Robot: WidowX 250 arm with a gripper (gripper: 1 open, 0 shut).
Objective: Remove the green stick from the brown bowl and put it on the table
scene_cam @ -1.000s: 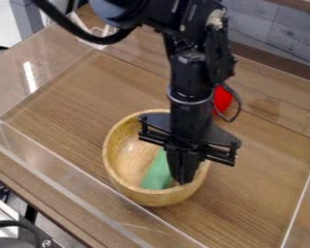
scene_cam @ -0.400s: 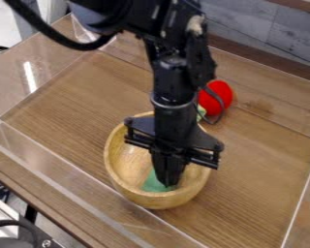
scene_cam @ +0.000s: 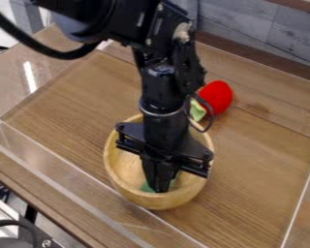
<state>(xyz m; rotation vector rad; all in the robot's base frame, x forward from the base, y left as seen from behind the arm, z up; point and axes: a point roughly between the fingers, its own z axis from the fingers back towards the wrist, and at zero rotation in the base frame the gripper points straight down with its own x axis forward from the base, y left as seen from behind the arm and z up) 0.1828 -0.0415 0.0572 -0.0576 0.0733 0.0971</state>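
So the gripper [scene_cam: 162, 184] is pointing straight down into the bowl [scene_cam: 123, 175], jaws pinched together. A bit of the green stick [scene_cam: 147, 184] peeks out right beside the tips, still down in the bowl, but I can't tell if it's actually clamped. Coming in vertically makes sense to me, since the thick rim blocks any sideways approach. The bowl sits near the front of the bench [scene_cam: 255, 174], with a red toy [scene_cam: 216, 95] behind it. Compared with a second ago, the arm has shifted left and now hides more of the stick, while the toy shows fully.
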